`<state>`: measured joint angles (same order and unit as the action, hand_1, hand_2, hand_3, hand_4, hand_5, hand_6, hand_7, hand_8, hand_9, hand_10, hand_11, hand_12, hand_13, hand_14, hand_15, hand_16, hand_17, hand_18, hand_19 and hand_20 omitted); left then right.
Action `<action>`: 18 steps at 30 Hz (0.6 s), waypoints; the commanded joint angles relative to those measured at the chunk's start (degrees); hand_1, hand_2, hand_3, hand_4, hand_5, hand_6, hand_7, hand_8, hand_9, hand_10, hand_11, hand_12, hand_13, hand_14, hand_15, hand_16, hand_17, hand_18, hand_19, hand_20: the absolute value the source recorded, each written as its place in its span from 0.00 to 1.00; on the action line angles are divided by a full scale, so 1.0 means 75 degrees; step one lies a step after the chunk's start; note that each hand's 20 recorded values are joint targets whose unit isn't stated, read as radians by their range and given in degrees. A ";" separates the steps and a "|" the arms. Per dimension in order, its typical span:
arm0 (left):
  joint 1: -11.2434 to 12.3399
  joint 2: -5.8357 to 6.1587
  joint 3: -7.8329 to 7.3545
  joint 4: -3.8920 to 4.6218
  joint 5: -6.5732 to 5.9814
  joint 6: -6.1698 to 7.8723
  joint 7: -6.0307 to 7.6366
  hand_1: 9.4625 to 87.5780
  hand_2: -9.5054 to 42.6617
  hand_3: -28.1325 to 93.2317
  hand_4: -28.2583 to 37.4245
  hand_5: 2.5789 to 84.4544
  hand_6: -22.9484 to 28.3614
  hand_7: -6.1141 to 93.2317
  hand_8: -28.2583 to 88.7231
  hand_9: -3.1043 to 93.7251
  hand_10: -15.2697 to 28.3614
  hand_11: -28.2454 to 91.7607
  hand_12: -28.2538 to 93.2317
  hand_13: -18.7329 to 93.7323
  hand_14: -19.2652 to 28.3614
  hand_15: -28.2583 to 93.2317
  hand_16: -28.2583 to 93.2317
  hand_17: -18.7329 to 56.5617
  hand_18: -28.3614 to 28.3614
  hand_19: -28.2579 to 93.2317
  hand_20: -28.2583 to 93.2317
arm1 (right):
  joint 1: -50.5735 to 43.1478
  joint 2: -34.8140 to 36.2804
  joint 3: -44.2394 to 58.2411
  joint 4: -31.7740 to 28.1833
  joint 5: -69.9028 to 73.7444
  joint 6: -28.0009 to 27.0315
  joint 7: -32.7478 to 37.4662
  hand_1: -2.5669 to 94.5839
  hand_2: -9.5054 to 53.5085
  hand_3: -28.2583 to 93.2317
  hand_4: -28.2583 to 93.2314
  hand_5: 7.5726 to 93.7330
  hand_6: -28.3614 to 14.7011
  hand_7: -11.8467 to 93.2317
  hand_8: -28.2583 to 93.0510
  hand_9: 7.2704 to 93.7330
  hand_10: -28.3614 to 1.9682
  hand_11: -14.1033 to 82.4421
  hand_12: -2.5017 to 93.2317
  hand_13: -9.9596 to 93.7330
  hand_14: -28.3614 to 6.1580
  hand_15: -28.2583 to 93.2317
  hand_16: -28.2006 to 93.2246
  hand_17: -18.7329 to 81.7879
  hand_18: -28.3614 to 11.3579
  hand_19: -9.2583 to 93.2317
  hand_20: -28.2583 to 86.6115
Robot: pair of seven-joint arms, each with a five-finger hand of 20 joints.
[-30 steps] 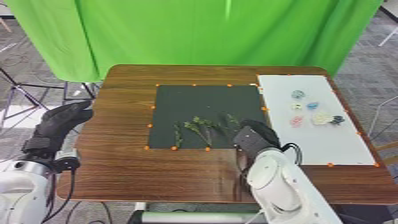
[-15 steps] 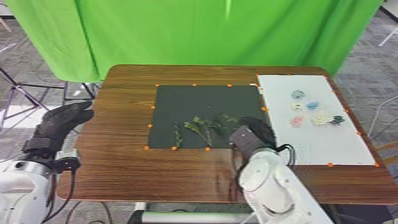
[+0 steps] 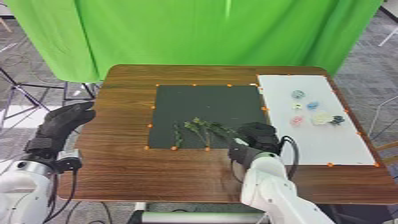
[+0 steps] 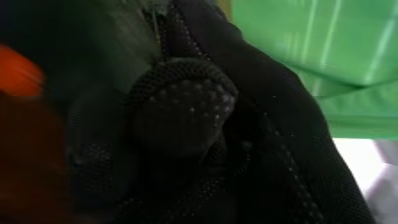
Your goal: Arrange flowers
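Head view: green sprigs lie on the dark mat on the counter; the right robot hand is beside them, grip undetermined. The left robot hand is relaxed open. Right wrist view: orange patch, green curtain.
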<state>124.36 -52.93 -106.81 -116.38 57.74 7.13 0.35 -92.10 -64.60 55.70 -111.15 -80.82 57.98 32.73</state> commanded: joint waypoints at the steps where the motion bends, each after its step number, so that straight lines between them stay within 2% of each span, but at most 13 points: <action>1: 0.0019 -0.0003 0.0010 -0.0020 0.0035 -0.0090 -0.0047 0.29 0.29 0.73 0.13 0.51 0.52 0.21 0.17 0.51 0.67 0.42 0.32 0.49 0.78 0.36 0.22 0.29 0.69 0.32 0.34 | -0.0026 0.0652 0.1991 0.0229 0.1292 0.0951 -0.1758 0.77 0.00 0.66 0.16 0.76 0.56 0.51 0.23 0.96 0.53 0.23 0.40 1.00 0.81 0.69 0.39 0.96 0.63 0.84 0.65; 5: 0.0000 0.0013 0.0034 -0.0016 0.0035 -0.0091 -0.0051 0.29 0.29 0.73 0.12 0.51 0.52 0.21 0.17 0.51 0.67 0.42 0.32 0.49 0.77 0.36 0.22 0.29 0.69 0.32 0.34 | -0.0010 0.0880 0.2193 0.0099 0.1308 0.0626 -0.2010 0.76 0.00 0.66 0.16 0.76 0.56 0.51 0.23 0.97 0.53 0.22 0.40 1.00 0.81 0.69 0.39 0.96 0.63 0.85 0.65; 6: 0.0022 -0.0003 0.0019 -0.0028 0.0035 -0.0097 -0.0058 0.29 0.29 0.73 0.12 0.51 0.52 0.21 0.17 0.51 0.67 0.42 0.32 0.49 0.77 0.36 0.22 0.29 0.69 0.32 0.34 | 0.0277 0.0855 0.1882 0.0034 0.0956 0.0754 -0.1666 0.76 0.00 0.66 0.16 0.76 0.56 0.51 0.23 0.97 0.53 0.22 0.40 1.00 0.81 0.69 0.39 0.96 0.63 0.85 0.65; 9: -0.0031 0.0005 0.0061 0.0001 0.0034 -0.0104 -0.0071 0.29 0.29 0.73 0.12 0.51 0.52 0.21 0.17 0.51 0.68 0.42 0.32 0.49 0.77 0.36 0.22 0.29 0.69 0.32 0.34 | 0.0300 0.0936 0.1905 -0.0103 0.1115 0.0623 -0.1768 0.76 0.00 0.66 0.17 0.76 0.56 0.51 0.24 0.97 0.53 0.22 0.40 1.00 0.81 0.69 0.39 0.96 0.63 0.85 0.65; 11: 0.0009 0.0005 0.0047 -0.0033 0.0034 -0.0101 -0.0077 0.29 0.29 0.73 0.12 0.51 0.52 0.21 0.17 0.51 0.67 0.42 0.32 0.49 0.77 0.36 0.22 0.29 0.69 0.32 0.34 | 0.0323 0.0989 0.1859 -0.0103 0.1186 0.0673 -0.1802 0.76 0.00 0.66 0.17 0.76 0.56 0.50 0.24 0.97 0.52 0.22 0.40 1.00 0.81 0.69 0.39 0.96 0.63 0.85 0.65; 18: -0.0065 0.0036 0.0092 0.0005 0.0044 -0.0144 -0.0113 0.29 0.29 0.73 0.13 0.51 0.52 0.21 0.17 0.51 0.67 0.42 0.32 0.49 0.77 0.36 0.22 0.29 0.69 0.32 0.34 | 0.0409 0.1177 0.1693 -0.0103 0.1451 0.0848 -0.1939 0.76 0.00 0.67 0.17 0.77 0.56 0.50 0.25 0.98 0.52 0.22 0.40 1.00 0.82 0.69 0.39 0.96 0.63 0.85 0.65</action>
<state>124.12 -52.85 -106.44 -116.35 57.79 6.89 0.29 -89.39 -56.52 69.44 -111.31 -71.95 57.91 19.98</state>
